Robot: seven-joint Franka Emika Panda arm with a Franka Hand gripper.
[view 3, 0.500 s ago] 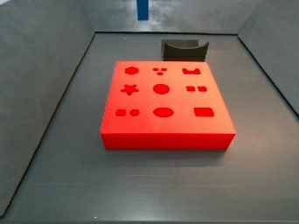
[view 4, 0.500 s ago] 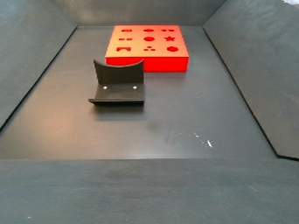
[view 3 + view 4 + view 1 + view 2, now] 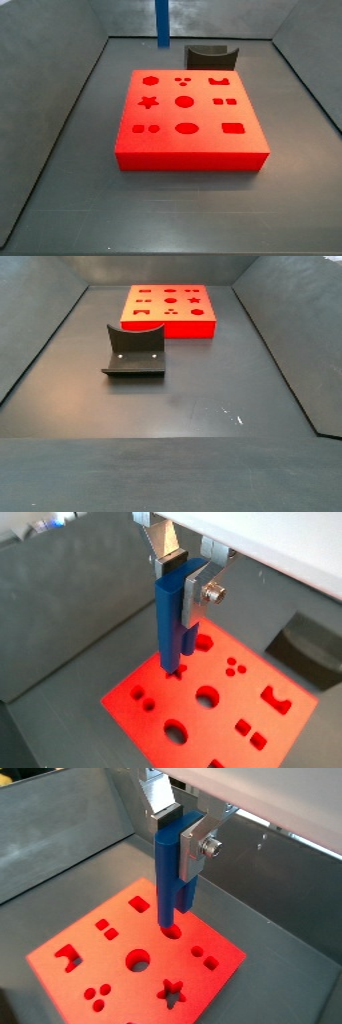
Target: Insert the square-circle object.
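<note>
Underneath everything, a dark grey floor point(image 3: 54, 200) ringed by sloping grey walls point(image 3: 34, 326), seen in both side views. Next in size, a flat red block point(image 3: 187, 125) lying on that floor, its top face cut with shaped holes: a star, circles, ovals, squares, a notched form. Same red block point(image 3: 170, 308) far back in a side view, and spread beneath the camera in both wrist views point(image 3: 201, 707) point(image 3: 134, 958). Smaller, a dark grey curved holder point(image 3: 135, 351) standing on the bare floor, close to the block and nearer the camera in a side view; just behind the block's far edge point(image 3: 211, 56) in a side view. Then the square-circle object point(image 3: 174, 873), slim, blue and tall, two joined parallel bars hanging upright over the red block, lower end above the holes and apparently not yet in any of them. Also visible as a narrow blue strip point(image 3: 163, 22) dropping in from above at the back of a side view, its lower end clear of the block's top. Also upright and blue over the block in a wrist view point(image 3: 173, 617). Smallest, the gripper point(image 3: 178, 828), high over the block, silver plate fingers point(image 3: 203, 836) clamped on the upper part of the blue piece; likewise gripping it in a wrist view point(image 3: 181, 572).
</note>
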